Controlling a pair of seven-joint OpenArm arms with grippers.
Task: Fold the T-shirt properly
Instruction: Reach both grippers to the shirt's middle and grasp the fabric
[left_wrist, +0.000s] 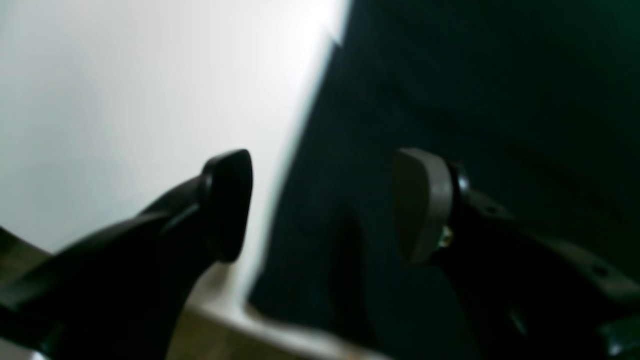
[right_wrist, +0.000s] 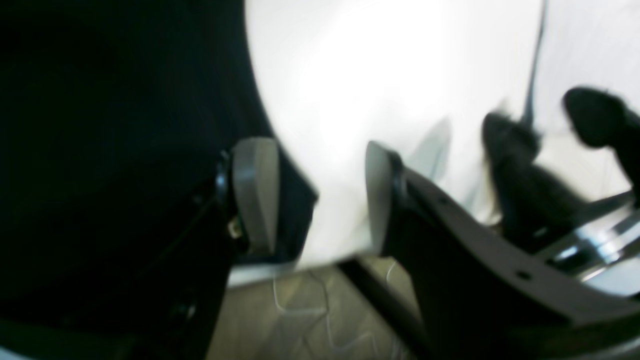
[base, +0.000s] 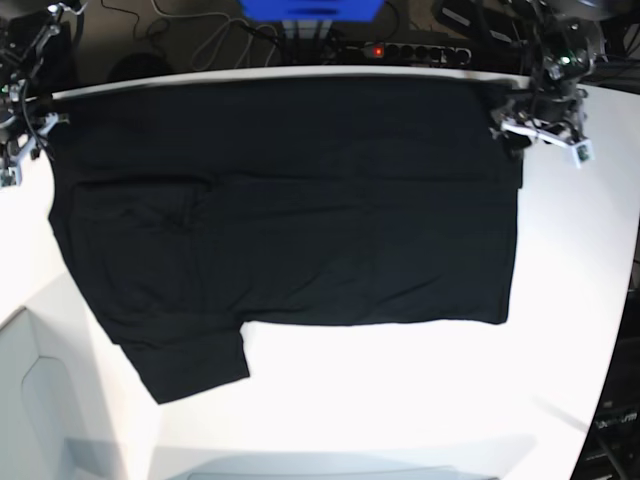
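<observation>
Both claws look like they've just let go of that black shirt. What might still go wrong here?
The T-shirt lies along the table's far edge, so it might slide off. The open left gripper straddles the shirt's edge and may snag it. One sleeve sticks out at the near side, so the fold may come out uneven.

One black T-shirt (base: 300, 210) lies on one white worktop (base: 400, 400). Two end effectors show: the left end effector (left_wrist: 322, 205) and the right end effector (right_wrist: 320, 195).
</observation>
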